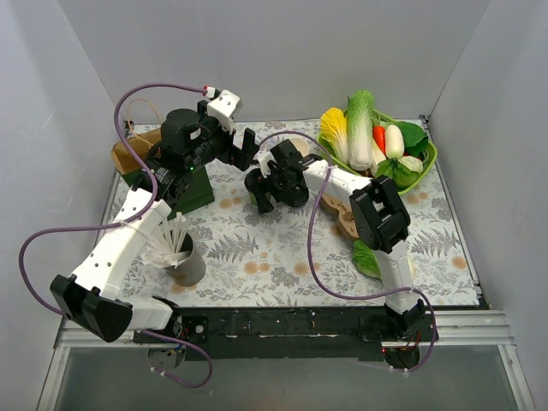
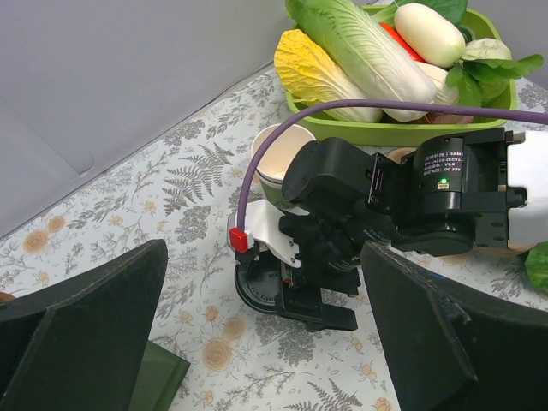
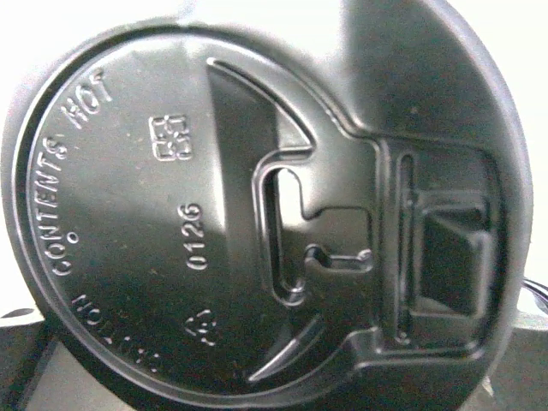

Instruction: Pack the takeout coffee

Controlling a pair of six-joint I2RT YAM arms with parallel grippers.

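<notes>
A fern-printed table (image 1: 257,248) seen from above, with two robot arms reaching in from its near edge. At the far left, a brown paper item (image 1: 128,152) lies beside a dark green box (image 1: 190,187). In front of them stands a grey cup (image 1: 190,267) holding a fan of white sticks (image 1: 171,244). The left gripper (image 2: 264,253) hovers above the middle of the table with its two dark fingers (image 2: 94,325) spread wide and nothing between them. Ahead of it, the right gripper (image 2: 308,304) points down at a slant onto a flat round black lid (image 2: 251,289) lying on the table. The right wrist camera sits so close that the lid fills its view, embossed lettering facing up, and this claw is open, not clamped on the lid. Just behind the right gripper stands the small paper cup (image 2: 278,158), upright and uncovered, cream above and dark green below. To the right, a brown pulp cup tray (image 1: 341,214) lies partly hidden under the right arm, its holes unfilled as far as they show. At the far right corner, a green basket (image 2: 377,133) holds a pale cabbage (image 2: 360,51), a yellow leafy one (image 2: 312,73), a white vegetable (image 2: 432,32) and dark greens (image 2: 492,68).
</notes>
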